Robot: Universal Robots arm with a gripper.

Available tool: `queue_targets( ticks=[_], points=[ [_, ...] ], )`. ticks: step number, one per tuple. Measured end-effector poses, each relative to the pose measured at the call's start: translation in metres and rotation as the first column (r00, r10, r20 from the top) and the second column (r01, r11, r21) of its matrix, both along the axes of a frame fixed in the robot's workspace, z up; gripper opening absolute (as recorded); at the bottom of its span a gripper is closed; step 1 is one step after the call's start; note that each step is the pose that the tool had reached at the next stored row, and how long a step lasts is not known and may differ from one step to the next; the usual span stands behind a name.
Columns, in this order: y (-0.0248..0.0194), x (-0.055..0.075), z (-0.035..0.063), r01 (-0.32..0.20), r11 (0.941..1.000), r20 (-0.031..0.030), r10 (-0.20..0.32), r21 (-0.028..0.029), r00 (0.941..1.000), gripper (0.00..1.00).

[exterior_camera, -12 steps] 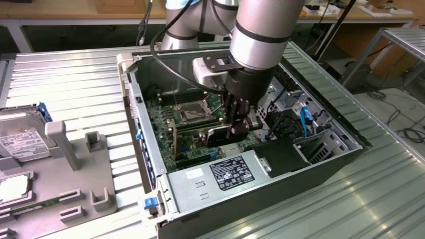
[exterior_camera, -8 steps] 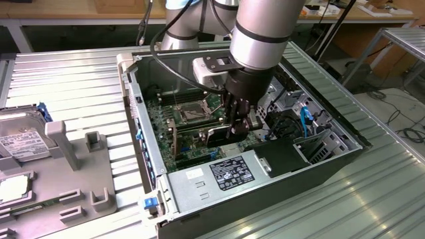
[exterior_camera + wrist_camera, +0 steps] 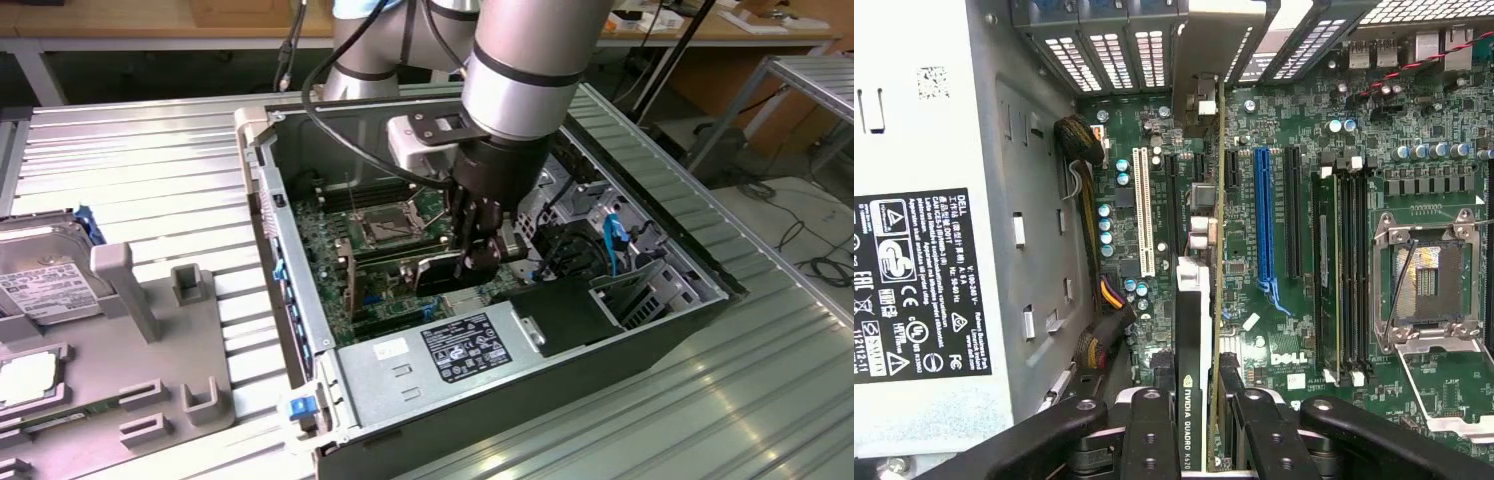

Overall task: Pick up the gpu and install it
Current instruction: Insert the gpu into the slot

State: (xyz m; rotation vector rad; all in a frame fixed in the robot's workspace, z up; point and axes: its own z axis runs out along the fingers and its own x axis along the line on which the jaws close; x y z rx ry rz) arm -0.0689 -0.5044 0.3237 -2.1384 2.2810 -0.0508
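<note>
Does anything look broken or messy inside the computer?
Nothing looks broken or spilled. The gripper holds the gpu on edge over the motherboard. One odd spot: the processor socket sits bare, with no cooler on it.

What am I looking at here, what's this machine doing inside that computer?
This is a robot arm with a gripper at its tip, reaching into an open computer case lying on a metal table. One picture comes from a camera off the arm, the other from one on its wrist, facing the motherboard. The gripper is shut on the gpu, a thin card held edge-on over the board. A hard drive lies at the exterior view's left.
</note>
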Motion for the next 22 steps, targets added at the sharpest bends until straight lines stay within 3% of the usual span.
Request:
queue_targets(
  ticks=[6, 8, 9, 13, 17, 19, 22],
  points=[
    [0.001, 0.0, -0.001, 0.001, 1.0, 0.0, -0.001, 0.0, 1.0, 0.27],
    [0.0051, 0.0, -0.0019, 0.003, 1.0, 0.0, -0.003, -0.0001, 1.0, 0.27],
    [0.0096, -0.001, -0.0028, 0.003, 1.0, 0.0001, -0.003, 0.0, 1.0, 0.27],
    [0.0202, -0.003, -0.0039, 0.004, 1.0, 0.0002, -0.004, 0.0, 1.0, 0.27],
    [0.0276, -0.007, -0.0051, 0.004, 1.0, 0.0015, -0.004, 0.0, 1.0, 0.27],
    [0.0337, -0.013, -0.0063, 0.006, 1.0, 0.0032, -0.006, 0.0001, 1.0, 0.27],
    [0.0377, -0.018, -0.0078, 0.008, 1.0, 0.0045, -0.008, 0.0001, 1.0, 0.27]
  ],
)
